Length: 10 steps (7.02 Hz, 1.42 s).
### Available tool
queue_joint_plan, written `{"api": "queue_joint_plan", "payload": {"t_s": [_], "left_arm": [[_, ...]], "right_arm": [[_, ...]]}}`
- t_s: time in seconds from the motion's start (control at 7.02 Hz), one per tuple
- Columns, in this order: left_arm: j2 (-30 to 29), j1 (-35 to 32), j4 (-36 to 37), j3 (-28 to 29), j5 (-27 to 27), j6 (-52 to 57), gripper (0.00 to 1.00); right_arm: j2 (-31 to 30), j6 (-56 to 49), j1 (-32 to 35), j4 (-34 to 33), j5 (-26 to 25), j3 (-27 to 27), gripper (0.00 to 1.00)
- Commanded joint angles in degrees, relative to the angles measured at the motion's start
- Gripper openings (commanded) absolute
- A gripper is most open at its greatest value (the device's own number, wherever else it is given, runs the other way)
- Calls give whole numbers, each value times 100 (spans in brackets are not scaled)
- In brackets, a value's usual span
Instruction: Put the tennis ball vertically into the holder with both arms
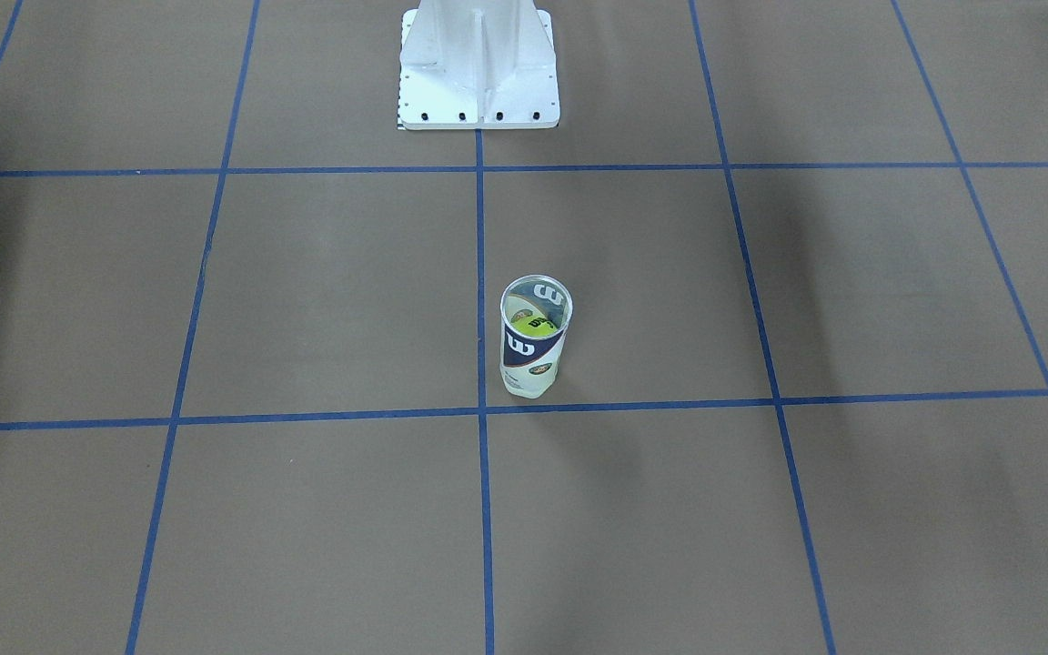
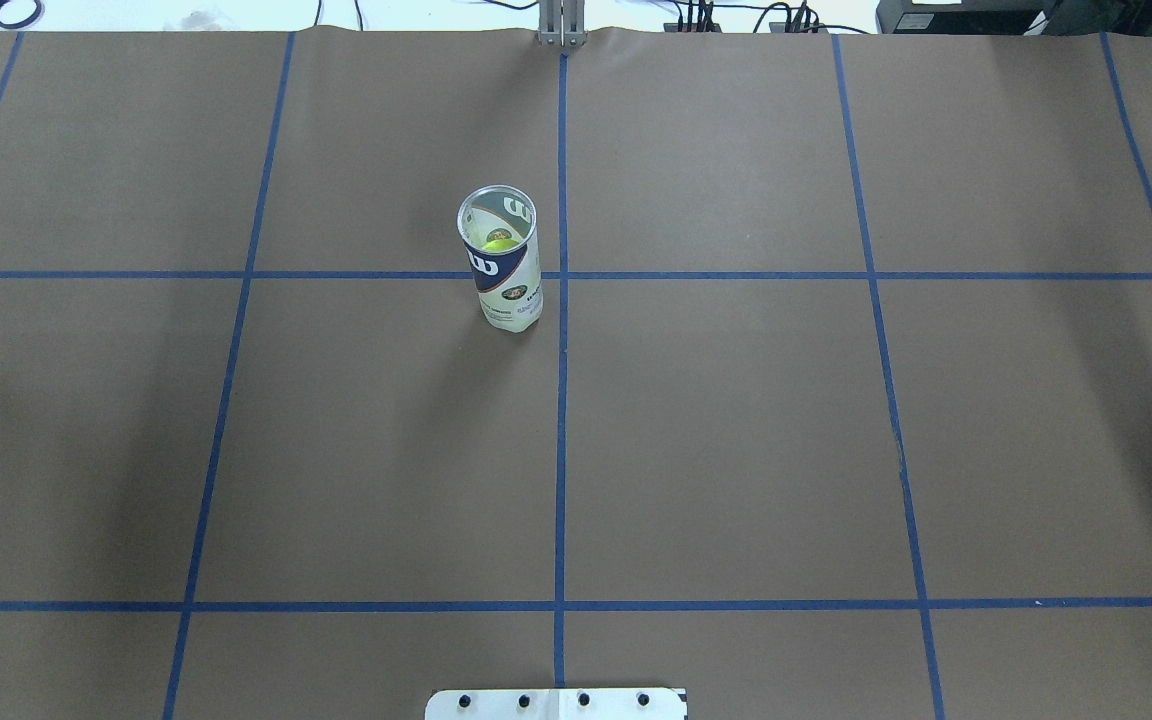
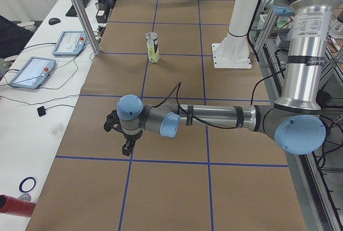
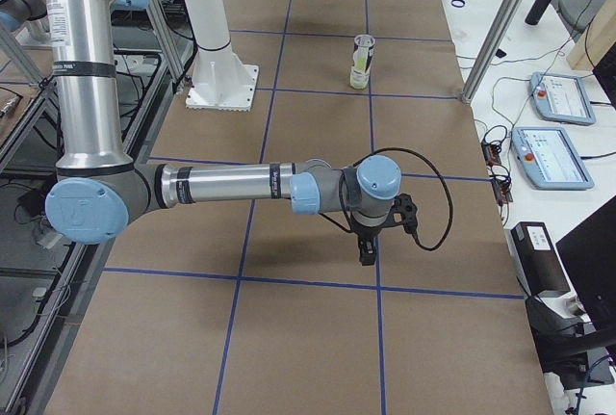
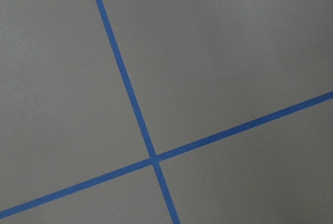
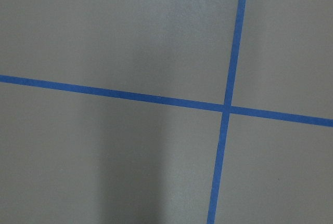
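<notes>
The holder (image 1: 535,350), a clear can with a navy-and-white label, stands upright on the brown table near its middle. It also shows in the overhead view (image 2: 508,275) and both side views (image 3: 153,47) (image 4: 362,61). A yellow-green tennis ball (image 1: 533,323) (image 2: 498,244) sits inside it. My left gripper (image 3: 127,146) hangs over the table's left end, far from the holder. My right gripper (image 4: 367,251) hangs over the right end, also far away. Each shows only in a side view, so I cannot tell if it is open or shut. Both wrist views show only brown paper and blue tape.
The white pedestal base (image 1: 478,64) (image 2: 556,703) stands at the robot's edge of the table. Blue tape lines (image 2: 562,400) form a grid. Aluminium posts (image 3: 80,11) (image 4: 500,30) and teach pendants (image 3: 32,72) (image 4: 549,155) are along the far side benches.
</notes>
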Motion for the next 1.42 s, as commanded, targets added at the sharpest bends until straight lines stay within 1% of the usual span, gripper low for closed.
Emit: {"api": "queue_joint_plan", "payload": {"t_s": [0.0, 0.14, 0.28, 0.57, 0.71, 1.28], "left_arm": [[-13, -53, 202, -2, -66, -156, 99], [-40, -61, 543, -19, -49, -148, 99], [-40, -53, 581, -11, 56, -148, 99], [-40, -53, 1150, -37, 74, -139, 99], [-57, -44, 1205, -54, 109, -139, 100], [-57, -35, 1214, -54, 101, -165, 99]], "right_arm": [[-22, 54, 13, 61, 7, 5, 99], [-65, 62, 109, 26, 7, 14, 99], [-109, 54, 214, -227, 7, 49, 99], [-101, 54, 329, -772, 7, 259, 99], [-58, 54, 330, -1210, 16, 434, 99], [-189, -25, 330, -1205, 77, 436, 99]]}}
